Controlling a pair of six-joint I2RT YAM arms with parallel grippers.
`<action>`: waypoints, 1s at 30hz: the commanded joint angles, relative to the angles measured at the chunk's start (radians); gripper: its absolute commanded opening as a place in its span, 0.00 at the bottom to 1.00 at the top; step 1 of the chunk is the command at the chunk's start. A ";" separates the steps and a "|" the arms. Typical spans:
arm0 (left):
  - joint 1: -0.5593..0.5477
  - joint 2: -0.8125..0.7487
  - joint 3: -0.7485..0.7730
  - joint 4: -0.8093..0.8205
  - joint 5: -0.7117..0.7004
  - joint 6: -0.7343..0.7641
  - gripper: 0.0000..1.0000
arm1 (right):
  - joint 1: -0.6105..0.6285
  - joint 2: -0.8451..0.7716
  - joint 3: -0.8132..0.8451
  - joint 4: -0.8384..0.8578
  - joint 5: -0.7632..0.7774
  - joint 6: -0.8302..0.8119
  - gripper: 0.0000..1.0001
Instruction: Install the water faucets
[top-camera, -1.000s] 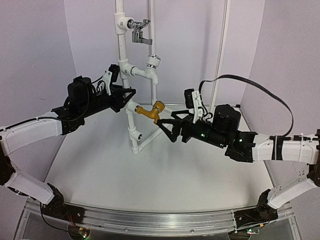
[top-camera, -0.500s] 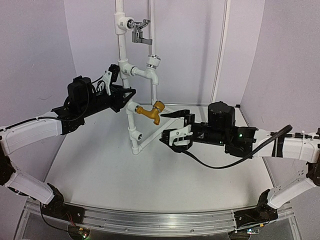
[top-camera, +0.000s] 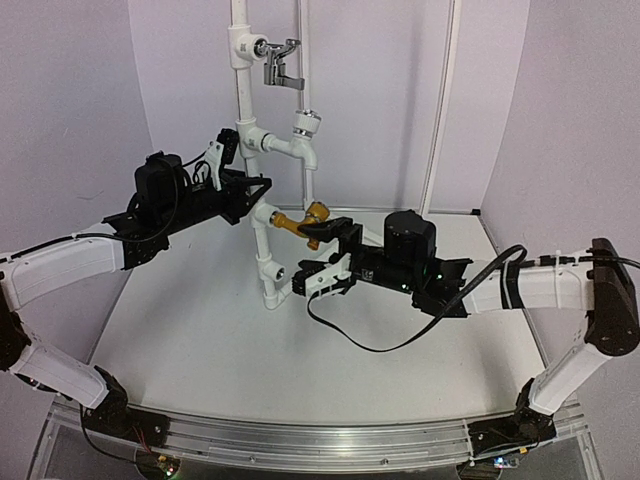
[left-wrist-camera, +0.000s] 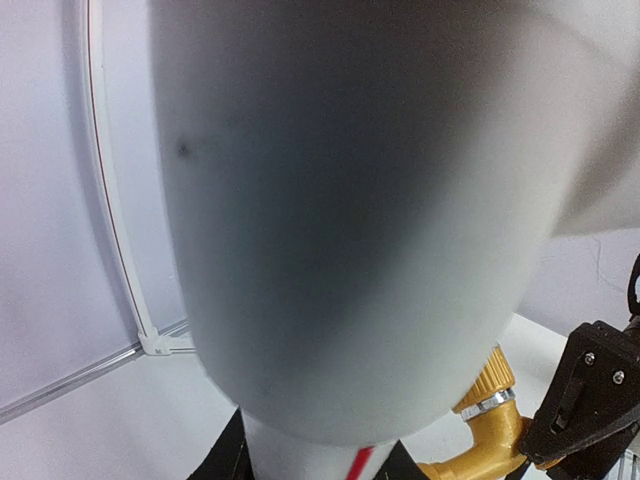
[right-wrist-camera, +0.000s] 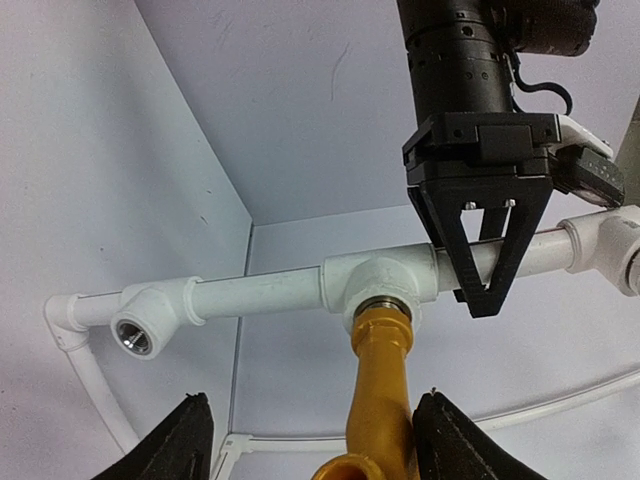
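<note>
1. Jaws: right gripper (right-wrist-camera: 315, 420) is spread wide, left gripper (right-wrist-camera: 482, 265) clamps the white pipe (right-wrist-camera: 260, 295) at upper right.
2. White table (top-camera: 200, 340), lilac walls (top-camera: 80, 100).
3. Brass tap (right-wrist-camera: 380, 390) sits between the right jaws, bottom centre.

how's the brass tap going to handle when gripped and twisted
Likely rigid and heavy for its size: the brass tap looks solid metal. Its smooth round neck may slip in the right gripper. Seated in the white tee, it should resist pushing.

Soft, even, bright light; only faint shadows on the worktop (top-camera: 200, 340). In the left wrist view the white pipe (left-wrist-camera: 350, 200) is a shaded grey blur, sharper toward 5 o'clock. The right wrist view is crisp, and the brass faucet (right-wrist-camera: 380, 390) glints faintly.
</note>
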 joint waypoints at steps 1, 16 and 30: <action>-0.026 0.026 -0.030 -0.161 0.142 -0.176 0.00 | -0.005 0.046 0.048 0.131 0.080 -0.037 0.66; -0.026 0.031 -0.029 -0.161 0.154 -0.179 0.00 | -0.009 0.121 0.071 0.246 0.097 0.080 0.24; -0.028 0.038 -0.025 -0.161 0.164 -0.183 0.00 | 0.011 0.125 0.113 0.178 0.174 0.708 0.00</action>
